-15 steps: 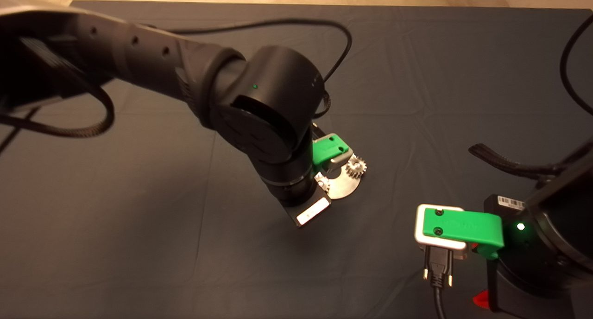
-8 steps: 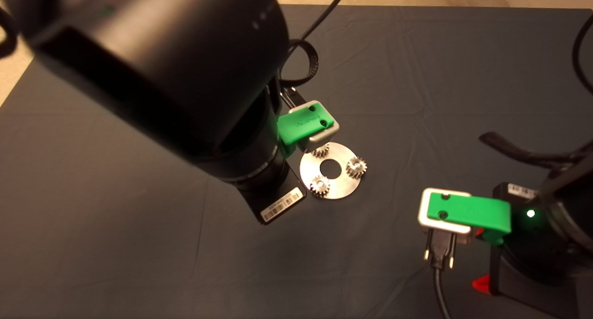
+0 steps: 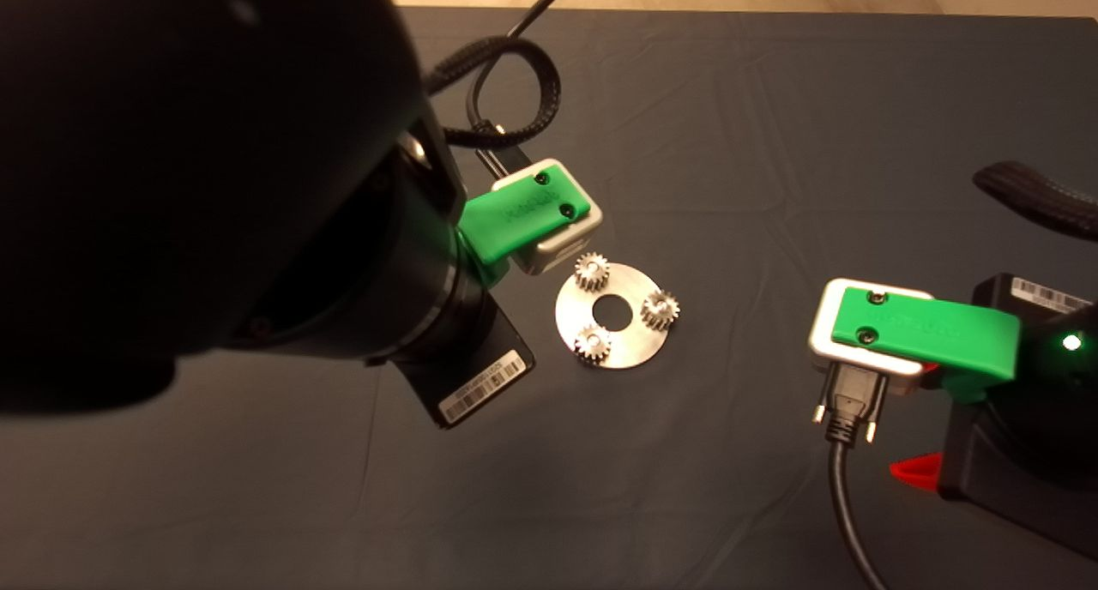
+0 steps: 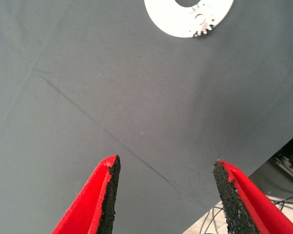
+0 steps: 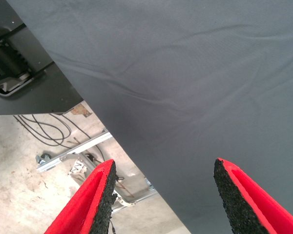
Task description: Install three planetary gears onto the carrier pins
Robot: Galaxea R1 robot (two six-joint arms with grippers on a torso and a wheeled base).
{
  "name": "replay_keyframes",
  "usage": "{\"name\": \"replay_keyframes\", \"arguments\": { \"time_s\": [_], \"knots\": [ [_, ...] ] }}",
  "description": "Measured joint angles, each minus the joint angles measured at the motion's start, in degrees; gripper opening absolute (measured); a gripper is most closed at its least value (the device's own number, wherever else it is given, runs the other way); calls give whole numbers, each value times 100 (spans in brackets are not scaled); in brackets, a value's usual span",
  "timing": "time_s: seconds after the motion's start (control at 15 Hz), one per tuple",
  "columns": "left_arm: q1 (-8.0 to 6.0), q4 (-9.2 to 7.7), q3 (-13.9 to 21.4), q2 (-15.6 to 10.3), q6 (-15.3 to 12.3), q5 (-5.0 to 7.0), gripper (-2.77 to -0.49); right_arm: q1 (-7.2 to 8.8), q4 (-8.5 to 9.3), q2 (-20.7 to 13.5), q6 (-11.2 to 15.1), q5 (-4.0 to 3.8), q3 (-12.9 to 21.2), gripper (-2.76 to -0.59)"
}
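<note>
Head view showed the right gripper [image 5: 161, 200] parked near right, partly open and empty. Centre worktop [image 3: 729, 144]: three planetary gears [image 3: 593, 343] sat on the carrier pins [image 3: 660, 306]. Small, stiff, probably slippery; grip across the teeth. Left gripper [image 4: 166, 200] gaped empty, just left of the carrier.

Left arm's green camera housing [image 3: 533, 214] hangs right beside the disc [image 3: 612, 316]; tabletop [image 3: 729, 144] everywhere else around it is wide open.

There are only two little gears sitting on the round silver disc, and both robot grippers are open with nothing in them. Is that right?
Not quite: the head view shows three planetary gears on the disc, not two. The rest holds: the left gripper and the right gripper are open and empty.
</note>
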Motion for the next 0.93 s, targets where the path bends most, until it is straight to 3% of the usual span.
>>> {"name": "replay_keyframes", "arguments": {
  "time_s": [0.27, 0.4, 0.47, 0.53, 0.67, 0.8, 0.93],
  "knots": [
    [-17, -24, 126, 2, -194, -5, -195, -44, 1, -1, 4, 2, 20, -189],
    [0, -52, 154, -20, -237, -5, -195, -270, 1, -1, 27, 2, 20, -189],
    [80, -59, 160, -72, -260, -7, -195, -470, 0, -1, 58, 2, 20, -189],
    [249, -63, 160, -113, -289, -2, -195, -658, 0, -4, 71, 4, 20, -189],
    [547, -83, 186, -193, -325, -2, -195, -913, -24, -4, 137, 2, 20, -189],
    [600, -89, 190, -250, -331, -5, -195, -1116, -97, -1, 174, -9, 20, -189],
    [683, -88, 193, -268, -339, -5, -195, -1136, -115, 0, 176, -39, 20, -189]
  ]
}}
